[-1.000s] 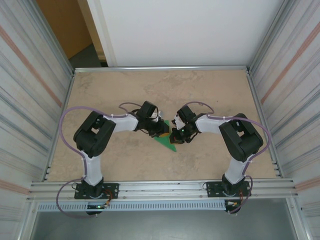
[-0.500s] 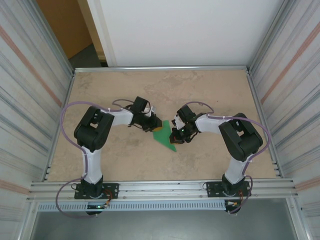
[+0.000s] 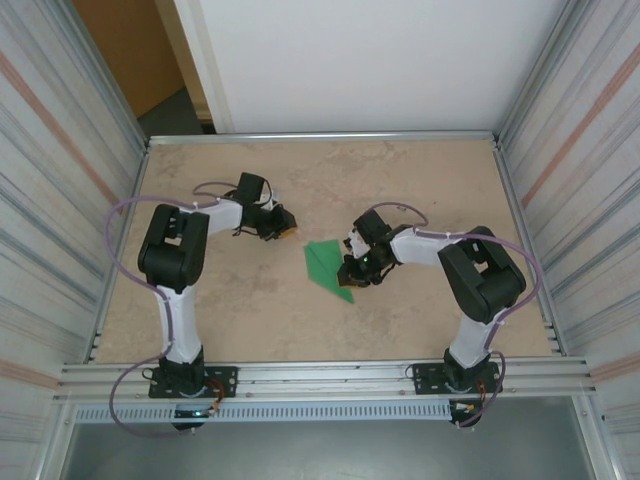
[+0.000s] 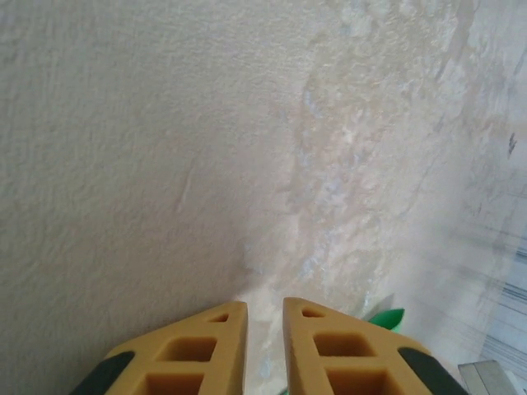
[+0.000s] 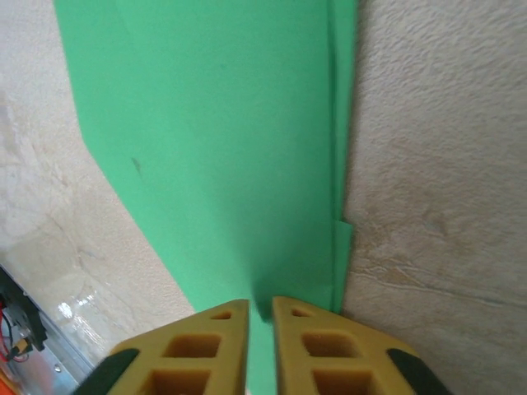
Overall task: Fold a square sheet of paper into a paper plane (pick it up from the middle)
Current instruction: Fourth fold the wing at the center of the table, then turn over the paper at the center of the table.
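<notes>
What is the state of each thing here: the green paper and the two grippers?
green paper: folded into a pointed shape with layered edges, lying flat on the table.
left gripper: jaws a narrow gap apart, holding nothing, over bare table, away from the paper.
right gripper: jaws a narrow gap apart, tips over the paper near its edge; whether they touch it cannot be told.

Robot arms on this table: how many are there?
2. The left arm reaches over bare table, left of the green paper and apart from it. The right arm bends inward, its tip at the paper's right edge. None looks hidden.
</notes>
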Action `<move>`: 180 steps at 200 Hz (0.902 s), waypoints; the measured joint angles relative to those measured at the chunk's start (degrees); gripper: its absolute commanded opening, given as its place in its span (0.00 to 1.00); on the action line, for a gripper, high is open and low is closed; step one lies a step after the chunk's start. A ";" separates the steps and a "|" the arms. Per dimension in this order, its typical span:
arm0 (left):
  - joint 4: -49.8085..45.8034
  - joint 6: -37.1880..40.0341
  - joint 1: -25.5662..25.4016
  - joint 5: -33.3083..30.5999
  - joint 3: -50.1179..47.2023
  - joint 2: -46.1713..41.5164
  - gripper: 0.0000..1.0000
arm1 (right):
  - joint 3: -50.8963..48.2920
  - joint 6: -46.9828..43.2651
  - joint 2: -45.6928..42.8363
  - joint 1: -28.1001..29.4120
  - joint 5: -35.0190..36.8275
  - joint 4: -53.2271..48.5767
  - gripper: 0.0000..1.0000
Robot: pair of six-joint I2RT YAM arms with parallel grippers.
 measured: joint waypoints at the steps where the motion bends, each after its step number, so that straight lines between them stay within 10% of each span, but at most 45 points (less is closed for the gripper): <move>1: -0.02 -0.09 -0.02 -0.04 -0.02 -0.11 0.23 | 0.00 -0.02 -0.04 -0.02 -0.02 0.00 0.27; 112: 11.69 -14.82 -10.12 -4.87 -24.85 -22.40 0.59 | 1.86 -3.69 -4.83 -7.76 -3.98 3.26 0.44; 180: 17.25 -18.84 -12.04 -5.68 -27.36 -22.40 0.61 | 8.20 -11.85 3.56 -6.49 -8.81 -0.02 0.26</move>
